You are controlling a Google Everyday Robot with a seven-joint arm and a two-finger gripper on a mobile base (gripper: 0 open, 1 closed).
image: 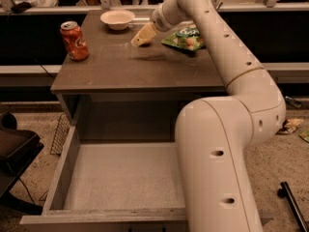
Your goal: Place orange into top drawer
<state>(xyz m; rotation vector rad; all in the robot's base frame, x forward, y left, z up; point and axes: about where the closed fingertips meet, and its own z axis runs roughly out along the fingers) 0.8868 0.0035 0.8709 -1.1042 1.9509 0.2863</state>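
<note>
My gripper hangs a little above the back middle of the brown tabletop and casts a shadow on it. It is open over the orange, which is mostly hidden behind the tan fingers; the orange lies on the tabletop. The top drawer is pulled wide open below the tabletop, at the front, with nothing on its pale grey floor. My white arm reaches from the lower right over the drawer's right side and hides that part.
An orange-red soda can stands at the table's left. A white bowl sits at the back, left of the gripper. A green chip bag lies to its right. A black chair stands left of the drawer.
</note>
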